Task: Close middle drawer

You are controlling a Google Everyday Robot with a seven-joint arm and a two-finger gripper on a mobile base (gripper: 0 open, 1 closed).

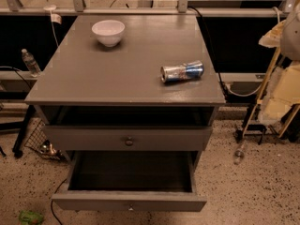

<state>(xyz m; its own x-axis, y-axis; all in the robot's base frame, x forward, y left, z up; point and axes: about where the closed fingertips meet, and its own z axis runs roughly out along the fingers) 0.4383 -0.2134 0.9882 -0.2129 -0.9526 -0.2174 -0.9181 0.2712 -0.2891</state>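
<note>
Middle drawer (129, 201) is sitting pulled far out, nearest the cam, dark inside showing, small round knob (130, 207) at ctr of its front panel. Just above and behind, top drawer (129, 137) is sticking out a little. On the bench (93, 78), a crushed can (182, 72) is lying on its side toward the R of view. A white bowl (108, 32) is standing further back, L. Can't tell the end effector's grip state.
</note>
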